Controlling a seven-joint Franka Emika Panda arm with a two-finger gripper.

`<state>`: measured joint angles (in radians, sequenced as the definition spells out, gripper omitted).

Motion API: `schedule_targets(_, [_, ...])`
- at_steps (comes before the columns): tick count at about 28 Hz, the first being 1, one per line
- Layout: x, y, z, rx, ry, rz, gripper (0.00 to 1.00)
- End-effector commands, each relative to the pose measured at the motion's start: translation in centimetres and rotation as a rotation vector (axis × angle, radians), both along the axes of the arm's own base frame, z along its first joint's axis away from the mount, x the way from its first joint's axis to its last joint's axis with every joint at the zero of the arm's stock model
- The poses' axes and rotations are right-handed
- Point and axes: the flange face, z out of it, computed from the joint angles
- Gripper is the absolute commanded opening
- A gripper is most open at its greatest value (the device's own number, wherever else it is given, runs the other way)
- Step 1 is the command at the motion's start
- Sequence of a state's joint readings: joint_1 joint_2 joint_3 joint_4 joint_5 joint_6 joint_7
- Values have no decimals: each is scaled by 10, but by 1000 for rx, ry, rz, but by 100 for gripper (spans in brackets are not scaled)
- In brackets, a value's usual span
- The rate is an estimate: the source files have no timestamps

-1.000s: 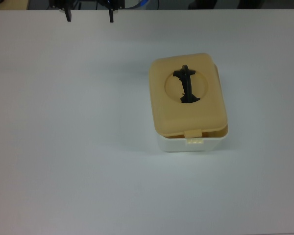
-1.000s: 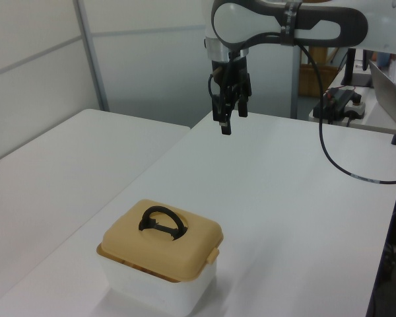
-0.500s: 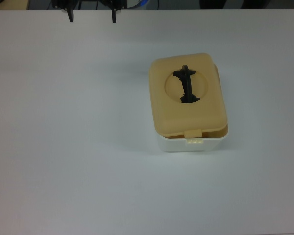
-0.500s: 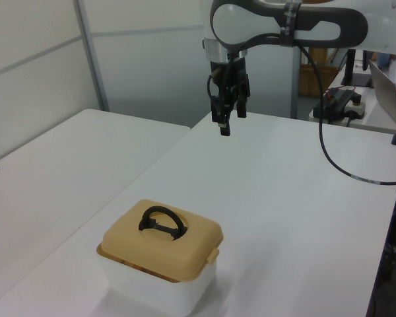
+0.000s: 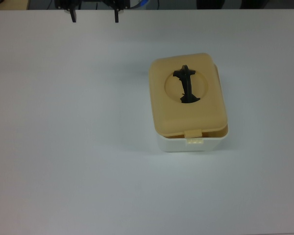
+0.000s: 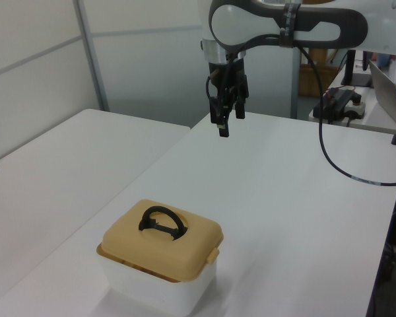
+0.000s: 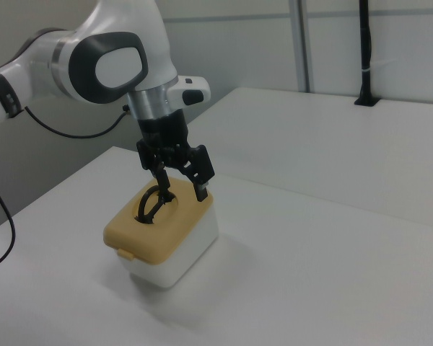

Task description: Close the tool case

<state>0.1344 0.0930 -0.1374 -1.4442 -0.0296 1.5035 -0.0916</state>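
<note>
The tool case (image 5: 188, 105) stands on the white table (image 5: 63, 122), right of centre in the top view. Its tan lid (image 5: 186, 110) rests on the white tub (image 5: 193, 145), with a thin gap showing along the near right edge. A black handle (image 5: 187, 84) lies in the lid's round recess. My gripper (image 5: 95, 16) hangs open at the table's far edge, well apart from the case, with nothing between its fingers. The left view shows the gripper (image 6: 228, 122) high above the table, far behind the case (image 6: 160, 254). The right view has the gripper (image 7: 182, 189) overlapping the case (image 7: 162, 234).
A black cable (image 6: 336, 158) trails over the table at the left view's right, near a power strip (image 6: 340, 102). A second white table (image 6: 46, 165) adjoins at the left view's left. A black post (image 7: 366, 50) stands far back in the right view.
The gripper has drifted slightly toward the top view's right, still open. The tool case has not moved.
</note>
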Motion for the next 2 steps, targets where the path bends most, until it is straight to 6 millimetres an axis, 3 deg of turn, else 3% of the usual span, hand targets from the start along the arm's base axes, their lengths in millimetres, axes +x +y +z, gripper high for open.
schedule_targets(1, [-3,4,1,-6,3,3,100])
schedule_targets(2, [-3,4,1,-6,3,3,100])
